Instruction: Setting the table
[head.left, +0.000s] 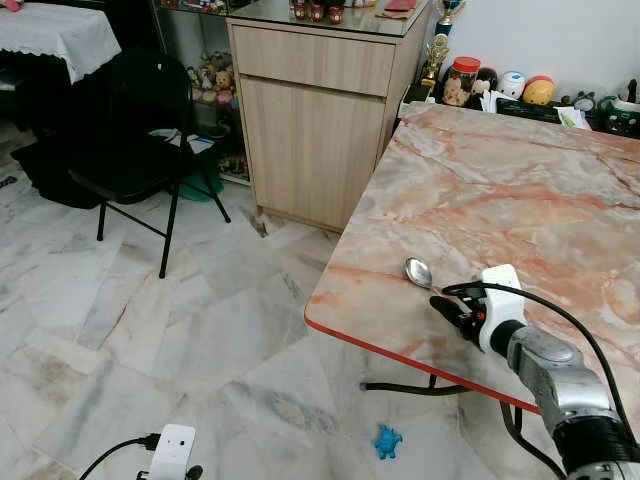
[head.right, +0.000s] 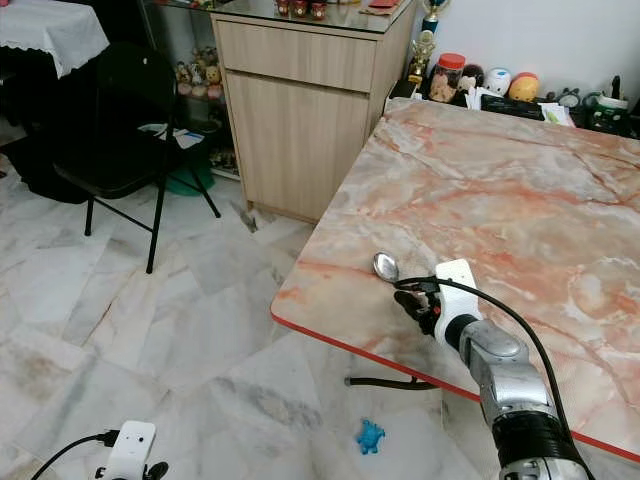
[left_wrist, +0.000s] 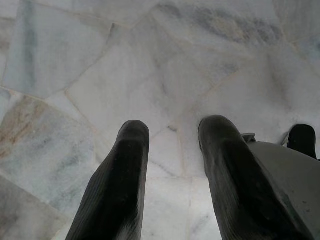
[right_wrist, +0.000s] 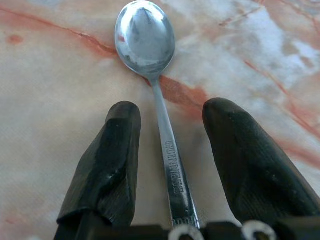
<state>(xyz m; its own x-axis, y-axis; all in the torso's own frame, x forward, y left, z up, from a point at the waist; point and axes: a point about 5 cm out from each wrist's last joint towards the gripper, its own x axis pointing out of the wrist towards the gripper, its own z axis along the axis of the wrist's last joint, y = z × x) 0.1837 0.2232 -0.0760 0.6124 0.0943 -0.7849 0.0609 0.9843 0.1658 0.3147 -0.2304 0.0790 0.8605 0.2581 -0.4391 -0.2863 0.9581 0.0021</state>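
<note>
A metal spoon (head.left: 418, 271) lies flat on the pink marble table (head.left: 520, 190), close to its near left corner, with the bowl pointing away from me. My right gripper (head.left: 448, 308) rests low over the table at the spoon's handle end. In the right wrist view the handle (right_wrist: 170, 165) runs between the two black fingers (right_wrist: 112, 150), which stand apart on either side of it, so the gripper (right_wrist: 172, 112) is open. My left gripper (left_wrist: 175, 130) hangs open over the marble floor with nothing between its fingers.
The table's red edge (head.left: 380, 346) runs just below the spoon. A wooden cabinet (head.left: 320, 120) stands behind the table's left side, and a black folding chair (head.left: 140, 140) is further left. A small blue toy (head.left: 388, 441) lies on the floor. Jars and figurines (head.left: 500, 88) line the table's far edge.
</note>
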